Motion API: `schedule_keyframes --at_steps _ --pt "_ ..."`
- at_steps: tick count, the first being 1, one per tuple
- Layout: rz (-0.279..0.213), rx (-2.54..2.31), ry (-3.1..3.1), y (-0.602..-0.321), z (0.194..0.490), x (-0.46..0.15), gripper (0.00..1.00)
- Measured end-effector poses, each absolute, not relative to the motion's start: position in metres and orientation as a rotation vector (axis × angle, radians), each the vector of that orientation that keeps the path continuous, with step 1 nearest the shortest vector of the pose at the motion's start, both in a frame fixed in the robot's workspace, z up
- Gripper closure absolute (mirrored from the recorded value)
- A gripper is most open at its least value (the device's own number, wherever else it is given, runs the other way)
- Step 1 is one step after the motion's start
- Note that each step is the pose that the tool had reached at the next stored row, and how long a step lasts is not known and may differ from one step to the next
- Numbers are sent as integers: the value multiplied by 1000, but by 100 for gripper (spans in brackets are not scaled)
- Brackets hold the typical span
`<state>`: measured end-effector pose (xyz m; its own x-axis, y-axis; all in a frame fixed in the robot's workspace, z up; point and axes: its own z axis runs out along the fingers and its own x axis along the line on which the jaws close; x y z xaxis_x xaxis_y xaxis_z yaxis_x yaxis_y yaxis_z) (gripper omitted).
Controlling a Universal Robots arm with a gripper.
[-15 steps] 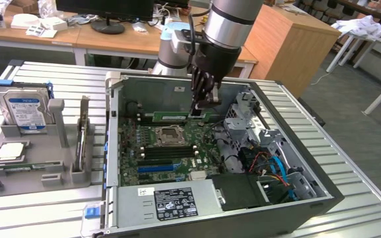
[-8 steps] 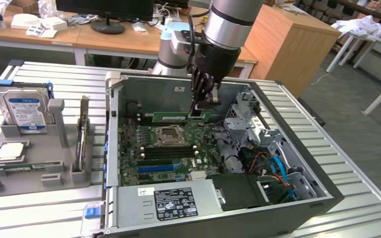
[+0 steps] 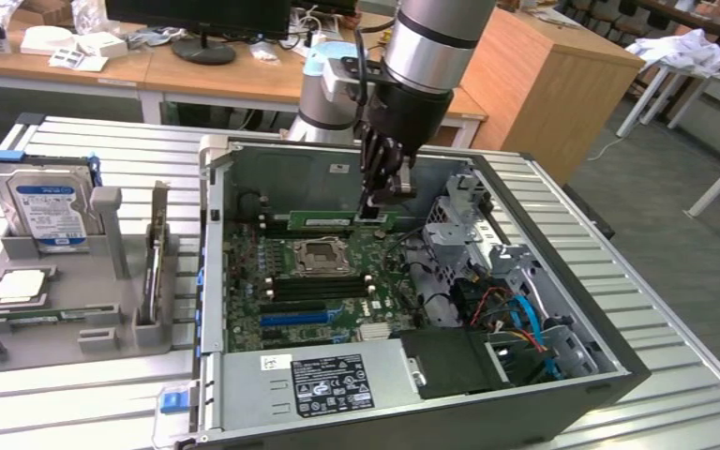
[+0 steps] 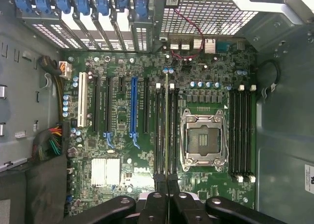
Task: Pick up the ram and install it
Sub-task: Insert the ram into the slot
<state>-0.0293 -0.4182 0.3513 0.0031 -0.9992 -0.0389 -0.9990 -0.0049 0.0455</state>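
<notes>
The ram [image 3: 329,221], a long thin green board, hangs level inside the open computer case [image 3: 217,281], well above the motherboard [image 3: 297,300] on the near side of the processor socket [image 3: 320,253]. My gripper [image 3: 382,208] reaches down into the case and is shut on the ram at its end towards the exterior view's right. In the wrist view the ram [image 4: 167,126] shows edge-on as a thin line over the black memory slots [image 4: 159,130] beside the empty socket [image 4: 202,138], with my gripper [image 4: 167,184] closed on its edge. The ram touches no slot.
A grey holder [image 3: 110,319] at the exterior view's left carries a blue-labelled hard drive [image 3: 45,206], a square silver chip [image 3: 20,286] and an upright card [image 3: 157,253]. Inside the case are a drive cage [image 3: 460,220], cables [image 3: 517,314] and a power supply [image 3: 335,380].
</notes>
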Motion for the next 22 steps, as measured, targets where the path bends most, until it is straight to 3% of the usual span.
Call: schedule_keyframes --at_steps 22 --pt "-91 2223 -2214 -418 336 -29 88"
